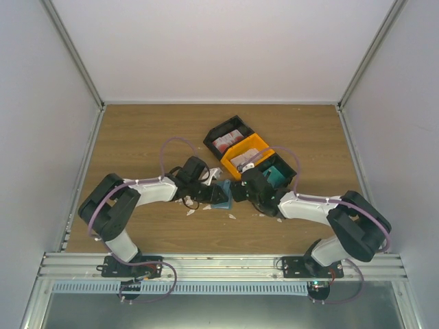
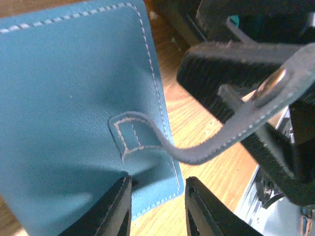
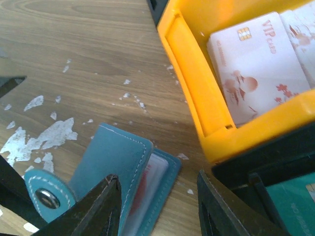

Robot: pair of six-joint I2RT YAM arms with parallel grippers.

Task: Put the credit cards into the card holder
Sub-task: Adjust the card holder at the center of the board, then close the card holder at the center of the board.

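Both arms are in over the middle of the worktop point(image 3: 88, 44), and the blue card holder point(image 1: 221, 195) sits right between them, just this side of the black-and-orange tray point(image 3: 189, 88).

On my left wrist view the holder's stitched face fills most of the picture. The left pincer point(image 2: 157, 182) is parted to a moderate gap, with the holder's lower corner showing in that gap; the fingers are not clamped on it, though the left finger looks to touch the leather. The strap point(image 2: 211, 145) arches up off the holder, and its metal snap point(image 2: 269, 84) lies against the dark finger of the other arm. I cannot tell whether anything pinches it there.

On the right wrist view the right pincer point(image 3: 157, 179) stands part open over the holder's open edge. The flap is lifted a little, and a pale card with red on it point(image 3: 147, 189) peeks out of the pocket.

The white and red credit cards point(image 3: 256, 69) lie in the orange compartment, and a teal credit card point(image 3: 290, 209) in the black one beside it. White scraps point(image 3: 54, 135) litter the wood near the holder.
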